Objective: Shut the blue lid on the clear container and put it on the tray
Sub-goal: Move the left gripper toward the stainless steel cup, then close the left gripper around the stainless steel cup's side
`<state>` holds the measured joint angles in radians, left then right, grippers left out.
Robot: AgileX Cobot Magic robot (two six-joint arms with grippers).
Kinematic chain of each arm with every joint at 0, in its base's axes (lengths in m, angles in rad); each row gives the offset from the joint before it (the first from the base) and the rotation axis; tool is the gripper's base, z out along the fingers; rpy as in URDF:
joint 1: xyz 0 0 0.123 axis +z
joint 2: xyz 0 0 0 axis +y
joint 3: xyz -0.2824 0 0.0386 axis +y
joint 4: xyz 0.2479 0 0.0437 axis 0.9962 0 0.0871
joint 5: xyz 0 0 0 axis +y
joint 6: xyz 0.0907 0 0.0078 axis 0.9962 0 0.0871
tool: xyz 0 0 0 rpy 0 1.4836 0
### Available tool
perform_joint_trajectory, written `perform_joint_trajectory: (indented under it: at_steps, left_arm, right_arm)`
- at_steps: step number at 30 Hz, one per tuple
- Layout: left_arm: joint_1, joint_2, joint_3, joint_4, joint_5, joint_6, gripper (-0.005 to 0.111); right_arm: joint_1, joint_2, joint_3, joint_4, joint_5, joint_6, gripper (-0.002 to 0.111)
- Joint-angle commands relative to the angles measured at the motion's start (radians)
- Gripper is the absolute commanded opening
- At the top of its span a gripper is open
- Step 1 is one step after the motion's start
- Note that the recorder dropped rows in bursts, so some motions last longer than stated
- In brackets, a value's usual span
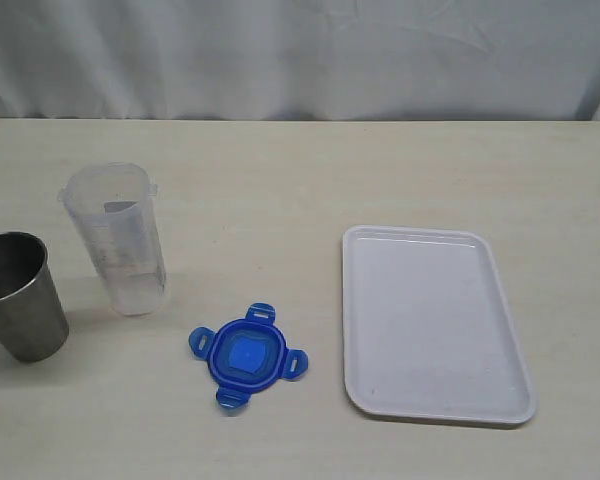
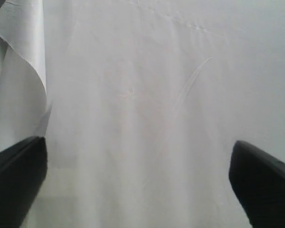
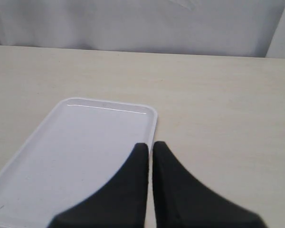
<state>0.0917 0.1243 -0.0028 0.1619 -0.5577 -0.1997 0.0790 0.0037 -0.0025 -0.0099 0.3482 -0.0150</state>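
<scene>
Nothing had yet been gripped, so the step in hand was judged to be picking up the blue lid (image 1: 247, 355), which lay flat on the table (image 1: 280, 170) with its four flaps splayed outward, between the clear container (image 1: 118, 240) and the tray (image 1: 435, 325) and touching neither. A good pick would probably take the lid by two opposite edges of its body, not by a loose flap, so that it stayed level for seating on the mouth. No sticker showed on its upper face, so which side was up should be checked first. The container stood upright and open, just beside a steel cup (image 1: 18, 295), and any downward press risked tipping so tall and narrow a canister unless the other arm steadied it. Neither arm appeared in the exterior view. The left gripper (image 2: 137, 156) had its jaws spread wide and faced the white curtain (image 2: 133, 71), aimed at no object. The right gripper (image 3: 150, 148) had its fingers pressed together, empty, and hung short of the tray, which lay ahead of it.
</scene>
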Motion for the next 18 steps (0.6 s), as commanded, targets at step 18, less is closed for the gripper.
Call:
perform_joint_trajectory:
  at_steps: [18]
  left_arm:
    - [0.002,0.595,0.003,0.116,0.039,-0.004,0.105]
  right_arm:
    - [-0.007,-0.004,0.003,-0.002,-0.003,0.0,0.004]
